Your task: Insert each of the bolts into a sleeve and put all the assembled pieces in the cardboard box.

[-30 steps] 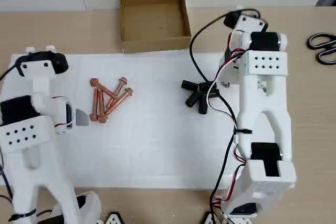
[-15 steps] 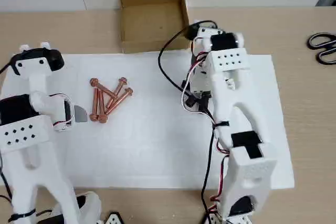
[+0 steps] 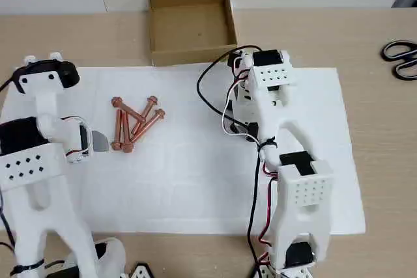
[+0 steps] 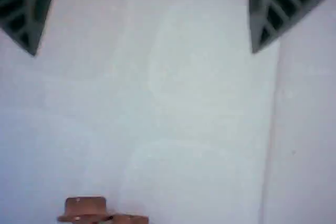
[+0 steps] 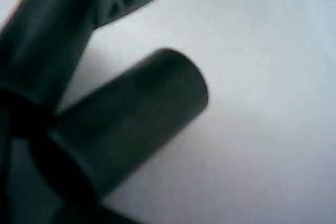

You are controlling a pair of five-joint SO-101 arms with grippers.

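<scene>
Copper bolts (image 3: 133,124) beside left tool (image 4: 144,45), wide | right tool (image 3: 244,111) apparently over sleeves (image 5: 121,124), spread: cannot tell

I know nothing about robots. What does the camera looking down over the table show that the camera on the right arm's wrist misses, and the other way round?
From above you get the cardboard box, the bolts in a loose pile, the scissors, the table, and the left arm and right arm.

The right wrist camera gives a close look at the black sleeves, lying on their sides.

Both show the white sheet underneath.
</scene>
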